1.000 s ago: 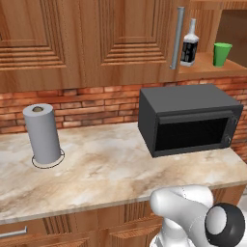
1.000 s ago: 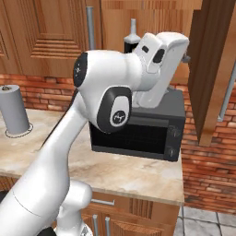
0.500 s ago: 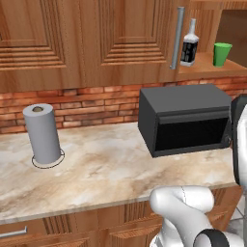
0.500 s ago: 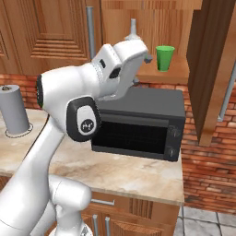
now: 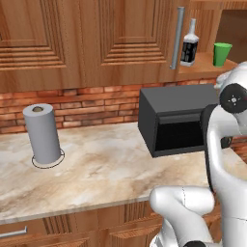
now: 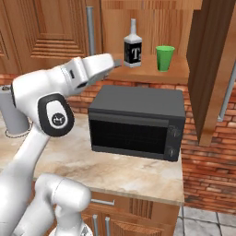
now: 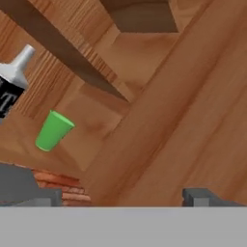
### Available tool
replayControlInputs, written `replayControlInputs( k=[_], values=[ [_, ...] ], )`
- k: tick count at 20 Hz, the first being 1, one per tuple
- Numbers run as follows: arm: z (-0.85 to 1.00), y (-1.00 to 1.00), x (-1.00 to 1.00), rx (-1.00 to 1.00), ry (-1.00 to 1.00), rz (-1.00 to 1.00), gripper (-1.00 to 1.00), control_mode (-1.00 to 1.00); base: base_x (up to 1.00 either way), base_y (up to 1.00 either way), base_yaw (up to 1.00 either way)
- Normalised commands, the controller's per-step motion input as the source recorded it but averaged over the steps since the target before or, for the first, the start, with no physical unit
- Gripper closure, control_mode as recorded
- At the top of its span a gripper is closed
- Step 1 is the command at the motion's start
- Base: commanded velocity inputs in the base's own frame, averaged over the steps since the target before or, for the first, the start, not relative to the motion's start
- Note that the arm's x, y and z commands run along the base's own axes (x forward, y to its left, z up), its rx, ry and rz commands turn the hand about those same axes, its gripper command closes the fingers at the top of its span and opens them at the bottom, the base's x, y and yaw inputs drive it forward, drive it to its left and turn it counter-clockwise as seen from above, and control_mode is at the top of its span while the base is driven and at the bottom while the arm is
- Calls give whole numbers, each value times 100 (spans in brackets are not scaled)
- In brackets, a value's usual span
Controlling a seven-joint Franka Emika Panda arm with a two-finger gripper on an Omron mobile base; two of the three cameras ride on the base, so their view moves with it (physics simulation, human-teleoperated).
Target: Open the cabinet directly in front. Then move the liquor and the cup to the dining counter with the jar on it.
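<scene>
The cabinet's right door [image 6: 212, 69] stands swung open, and its shelf [image 6: 152, 74] is bare to view. On the shelf the liquor [image 6: 132, 48] stands upright, with the green cup [image 6: 164, 57] just to its right. Both also show in the left base view, liquor [image 5: 189, 46] and cup [image 5: 222, 53]. My gripper [image 6: 116, 62] hangs just left of the liquor at shelf height, apart from it. In the hand view the gripper [image 7: 123, 198] is open and empty, with liquor [image 7: 12, 89] and cup [image 7: 53, 130] at the left. The dining counter and jar are out of view.
A black microwave [image 6: 136, 122] sits on the marble worktop [image 5: 106, 169] right under the open shelf. A grey paper-towel roll [image 5: 43, 135] stands at the left. The shut cabinet door's silver handle [image 5: 178, 38] is beside the liquor. The open door juts out at the right.
The arm has swung, so the hand slid left and down in the right base view, uncovering the liquor and cup. Its upper arm came into the left base view's right side. The jaws stayed open.
</scene>
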Motion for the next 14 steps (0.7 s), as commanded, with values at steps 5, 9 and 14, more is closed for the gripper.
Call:
replayControlInputs(
  k=[5, 9, 14],
  values=[
    [9, 66, 11, 29, -7, 13, -100, -100, 0, 0, 0],
    [4, 38, 16, 29, -3, 25, -100, -100, 0, 0, 0],
    [1, 7, 31, 26, -1, 35, -100, -100, 0, 0, 0]
  ],
)
